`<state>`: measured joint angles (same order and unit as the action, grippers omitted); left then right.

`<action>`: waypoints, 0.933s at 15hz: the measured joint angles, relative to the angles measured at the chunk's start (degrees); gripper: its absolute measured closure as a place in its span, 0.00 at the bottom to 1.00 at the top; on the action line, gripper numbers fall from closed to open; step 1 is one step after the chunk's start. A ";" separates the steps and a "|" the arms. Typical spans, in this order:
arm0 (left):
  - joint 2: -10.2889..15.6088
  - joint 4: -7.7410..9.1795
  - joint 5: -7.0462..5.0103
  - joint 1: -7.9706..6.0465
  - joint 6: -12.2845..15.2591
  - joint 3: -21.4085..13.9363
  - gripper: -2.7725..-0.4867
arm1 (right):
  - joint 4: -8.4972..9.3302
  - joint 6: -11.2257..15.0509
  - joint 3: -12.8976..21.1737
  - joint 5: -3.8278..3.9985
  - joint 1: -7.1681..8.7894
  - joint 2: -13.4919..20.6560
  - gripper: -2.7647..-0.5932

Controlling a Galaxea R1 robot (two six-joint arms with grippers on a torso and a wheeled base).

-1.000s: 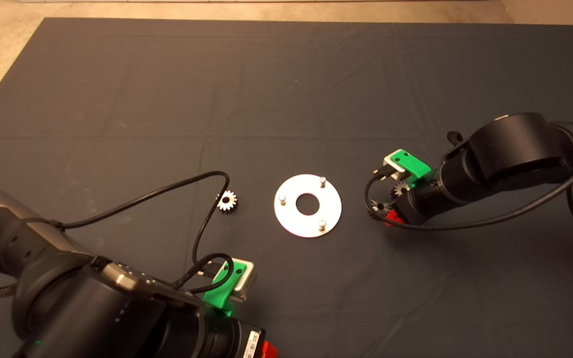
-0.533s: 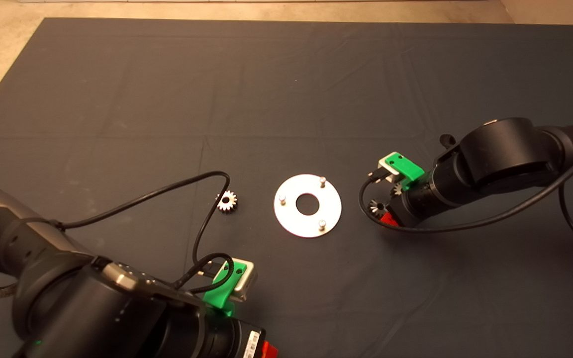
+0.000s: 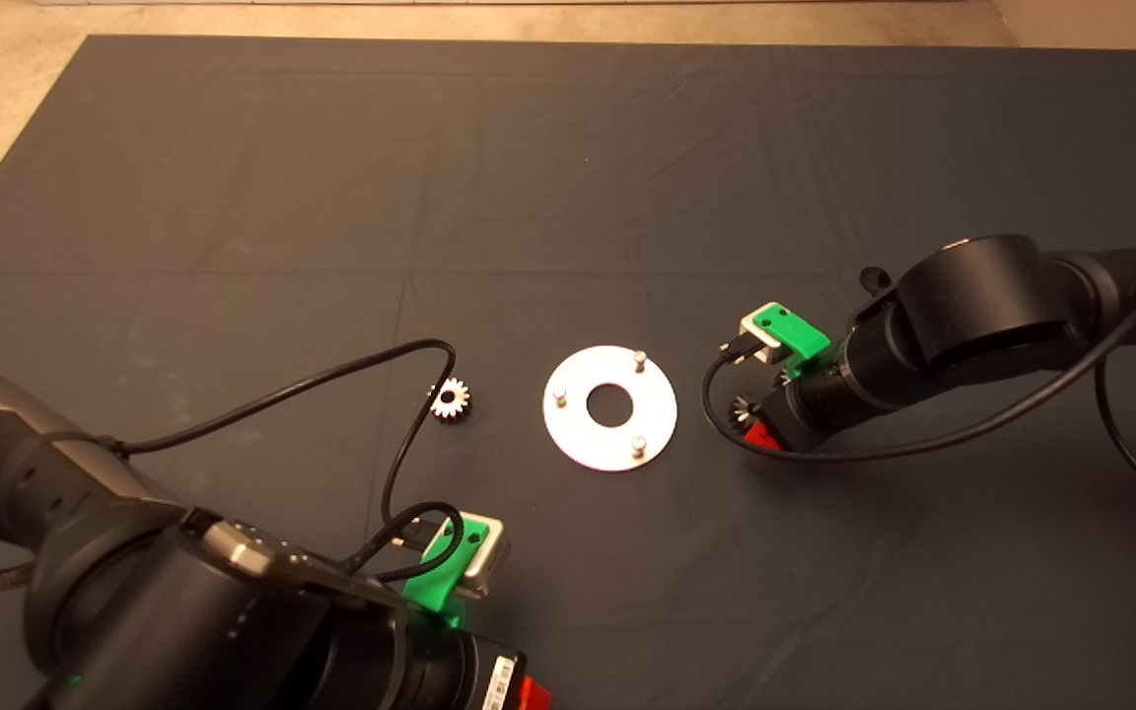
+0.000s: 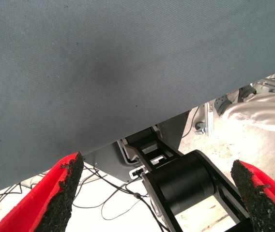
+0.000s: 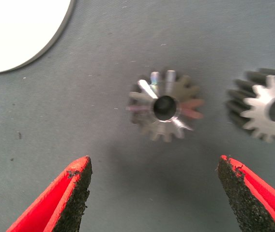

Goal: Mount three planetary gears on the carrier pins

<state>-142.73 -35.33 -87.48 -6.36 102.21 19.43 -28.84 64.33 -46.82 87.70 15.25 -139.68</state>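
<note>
The shiny silver disc (image 3: 583, 434) lies mid-mat with three carrier pins (image 3: 639, 358) standing bare around its centre hole. One planetary gear (image 3: 450, 399) lies flat to the left of the disc. My right gripper (image 3: 757, 432) hovers just right of the disc, over two more gears. In the right wrist view it is open (image 5: 154, 193), its fingers (image 5: 74, 193) straddling the nearer gear (image 5: 165, 106) without touching it. The second gear (image 5: 268, 112) lies beside the first, and the disc's edge (image 5: 16, 29) shows in one corner. My left gripper (image 4: 159, 198) is parked open at the mat's front left.
A black cable (image 3: 331, 380) loops from the left arm across the mat, passing close to the left gear. The left wrist view shows the mat's front edge, the robot's base (image 4: 186, 181) and a pale cloth shape (image 4: 263, 108) beyond.
The right arm has slid slightly leftward, toward the disc, covering more of the two gears beneath it. The left arm, disc and left gear have not moved.
</note>
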 joint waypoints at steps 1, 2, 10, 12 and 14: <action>0.02 0.00 0.00 0.00 0.00 0.00 0.26 | -0.07 0.00 -0.16 -0.02 -0.02 -0.15 0.39; 0.02 0.00 0.00 0.00 0.00 0.00 0.26 | -0.19 0.00 -0.39 0.00 -0.02 -0.19 0.39; 0.04 0.00 -0.02 0.00 0.00 0.00 0.26 | -1.66 -0.61 -2.15 0.00 -1.15 -1.12 0.39; 0.04 0.00 0.00 0.00 0.00 0.00 0.26 | -2.03 -0.88 -2.46 0.01 -1.15 -1.12 0.39; 0.04 0.00 0.00 0.00 0.00 0.00 0.26 | -2.49 -1.05 -2.71 0.00 -1.15 -1.15 0.39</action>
<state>-142.69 -35.33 -87.48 -6.36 102.21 19.43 -31.33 63.28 -49.53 87.70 14.10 -140.83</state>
